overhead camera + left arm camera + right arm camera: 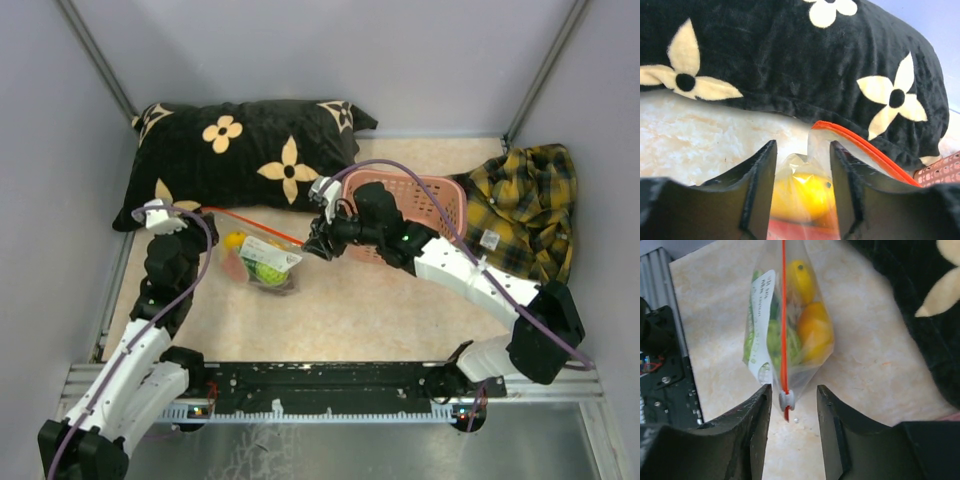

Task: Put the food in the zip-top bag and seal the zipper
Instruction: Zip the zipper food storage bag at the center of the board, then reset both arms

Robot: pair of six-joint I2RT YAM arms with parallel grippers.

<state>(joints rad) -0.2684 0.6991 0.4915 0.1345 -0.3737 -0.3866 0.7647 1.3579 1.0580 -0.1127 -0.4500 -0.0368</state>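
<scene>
Already the food (815, 332) is inside the bag (268, 262), which rests on the table (380, 300) with its zipper (250, 226) stretched between the arms. The right gripper (793, 392) has its jaws apart around the slider (785, 399), probably letting go of it. The left gripper (803, 147), also parted, brackets the opposite corner (film between, unpinched), likely to let it go, just before the pillow (250, 150).

You see your left gripper (802, 160) with jaws apart, the clear zip-top bag (817, 145) and a yellow fruit (802, 195) between them, its red-orange zipper (865, 147) slanting right before the black flowered pillow (775, 65) on the tabletop (690, 140).
</scene>
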